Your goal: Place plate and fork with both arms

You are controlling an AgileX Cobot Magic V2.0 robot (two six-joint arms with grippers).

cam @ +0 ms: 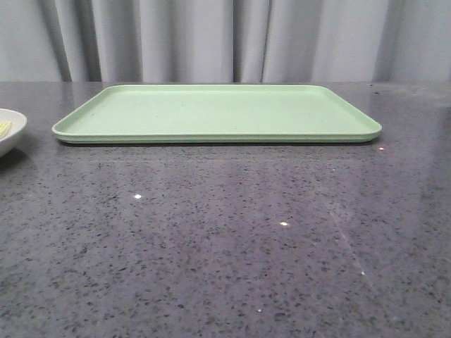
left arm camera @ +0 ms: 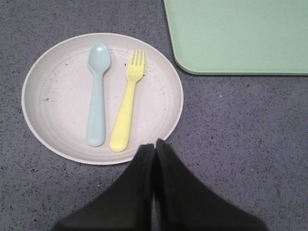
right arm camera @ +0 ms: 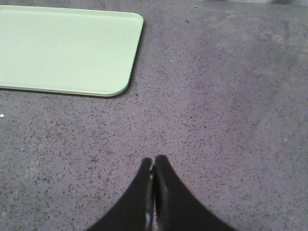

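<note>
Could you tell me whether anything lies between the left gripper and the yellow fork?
Nothing visible does. The left gripper, shut and empty, hovers just off the plate's rim, near the yellow fork handle. The blue spoon lies beside the fork, not in front.

plate (left arm camera: 57, 101): 1 | fork (left arm camera: 127, 106): 1 | spoon (left arm camera: 97, 96): 1 | tray (cam: 211, 113): 1

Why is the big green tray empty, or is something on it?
Empty. The green tray shows only bare surface in the front view. The yellow fork and blue spoon lie inside the plate beside it.
</note>
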